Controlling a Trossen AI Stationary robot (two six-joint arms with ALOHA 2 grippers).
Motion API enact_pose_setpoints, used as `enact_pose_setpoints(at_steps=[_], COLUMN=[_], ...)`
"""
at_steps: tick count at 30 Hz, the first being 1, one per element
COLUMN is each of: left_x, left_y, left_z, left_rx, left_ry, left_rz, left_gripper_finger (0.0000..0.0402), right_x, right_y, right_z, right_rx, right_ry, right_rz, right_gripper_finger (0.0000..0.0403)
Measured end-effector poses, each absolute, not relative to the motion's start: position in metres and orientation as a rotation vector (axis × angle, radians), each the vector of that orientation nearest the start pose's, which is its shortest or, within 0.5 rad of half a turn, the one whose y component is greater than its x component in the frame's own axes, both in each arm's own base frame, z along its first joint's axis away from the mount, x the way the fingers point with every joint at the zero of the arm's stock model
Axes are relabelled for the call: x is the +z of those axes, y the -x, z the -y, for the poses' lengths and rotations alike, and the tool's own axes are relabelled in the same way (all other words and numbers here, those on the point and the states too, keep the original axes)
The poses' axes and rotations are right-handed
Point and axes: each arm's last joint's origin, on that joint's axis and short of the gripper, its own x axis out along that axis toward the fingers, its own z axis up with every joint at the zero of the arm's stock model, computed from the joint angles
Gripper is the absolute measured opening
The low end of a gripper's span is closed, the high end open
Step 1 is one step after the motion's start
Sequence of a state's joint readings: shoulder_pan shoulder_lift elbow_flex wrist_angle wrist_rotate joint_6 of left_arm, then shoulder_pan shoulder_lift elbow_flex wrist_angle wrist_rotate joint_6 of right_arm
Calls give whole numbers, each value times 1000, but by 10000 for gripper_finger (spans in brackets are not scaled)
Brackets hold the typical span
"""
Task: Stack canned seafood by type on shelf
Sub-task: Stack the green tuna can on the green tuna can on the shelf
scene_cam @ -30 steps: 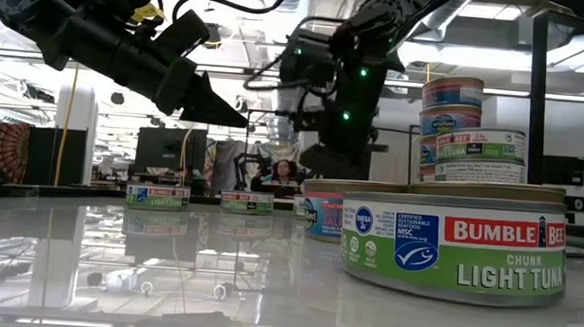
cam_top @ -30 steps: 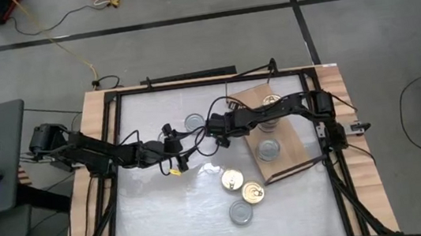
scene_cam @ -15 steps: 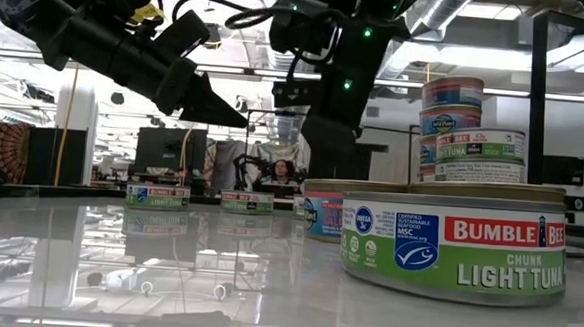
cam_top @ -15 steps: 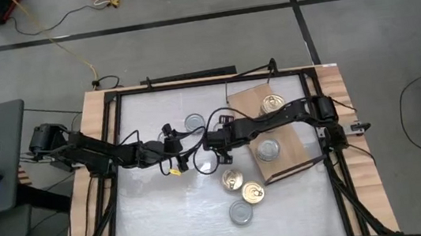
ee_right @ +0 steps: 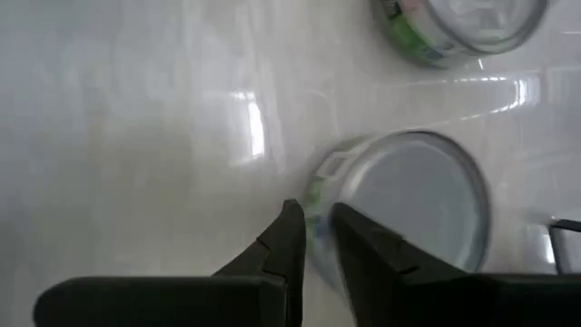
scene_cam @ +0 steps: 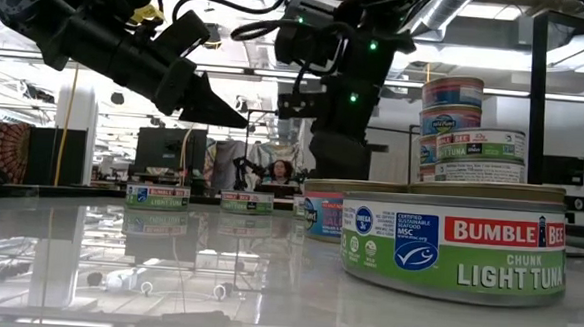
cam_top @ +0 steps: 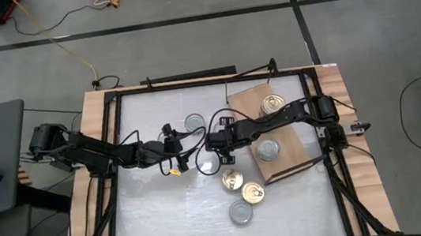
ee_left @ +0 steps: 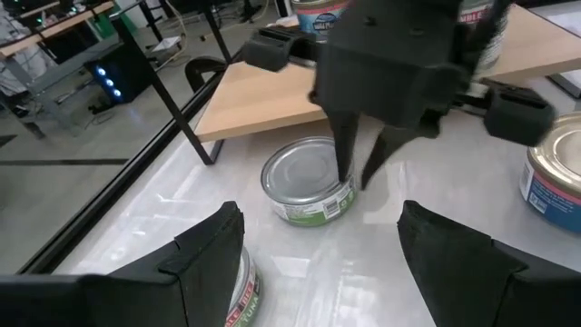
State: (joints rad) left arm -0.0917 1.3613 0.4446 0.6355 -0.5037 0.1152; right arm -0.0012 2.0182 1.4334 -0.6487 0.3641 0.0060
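the right arm reaches from the table's right side across the shelf toward the middle, its wrist bent so the right gripper points straight down at a silver-lidded tin on the white tabletop. its fingers stand close together with only a narrow gap, their tips at the rim of that tin; from the right wrist view the tin's green-labelled wall sits just under the two tips, and whether they pinch the rim or only touch it cannot be told. the left arm stretches in from the left edge, held low and nearly level, and the left gripper hangs above the table just beside that tin with its fingers spread wide and nothing between them. a second silver tin lies near the table's far side. on the shelf stand a gold-lidded stack and a silver-lidded tin. in front of the shelf, two gold-lidded tins sit touching, with another silver one just beside them. in the low view, the nearest tin wears a green light tuna label.
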Motion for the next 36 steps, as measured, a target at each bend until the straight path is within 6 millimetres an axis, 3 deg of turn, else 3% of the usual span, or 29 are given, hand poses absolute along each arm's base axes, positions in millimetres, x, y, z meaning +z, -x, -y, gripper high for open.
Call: enact_pose_setpoints(at_steps=[9, 24, 36], left_x=[178, 178, 178], left_y=[-252, -252, -252], left_z=[9, 9, 9], left_rx=[394, 394, 394], left_ry=[-192, -191, -192], left_rz=[-292, -290, -291], left_gripper_finger=[279, 279, 279], right_x=[164, 164, 160], right_y=[-401, -401, -400], right_z=[5, -6, -9], right_rx=[-284, -201, -183], right_ry=[209, 160, 142], right_rz=[-1227, -1228, -1247], right_gripper_finger=[94, 44, 36])
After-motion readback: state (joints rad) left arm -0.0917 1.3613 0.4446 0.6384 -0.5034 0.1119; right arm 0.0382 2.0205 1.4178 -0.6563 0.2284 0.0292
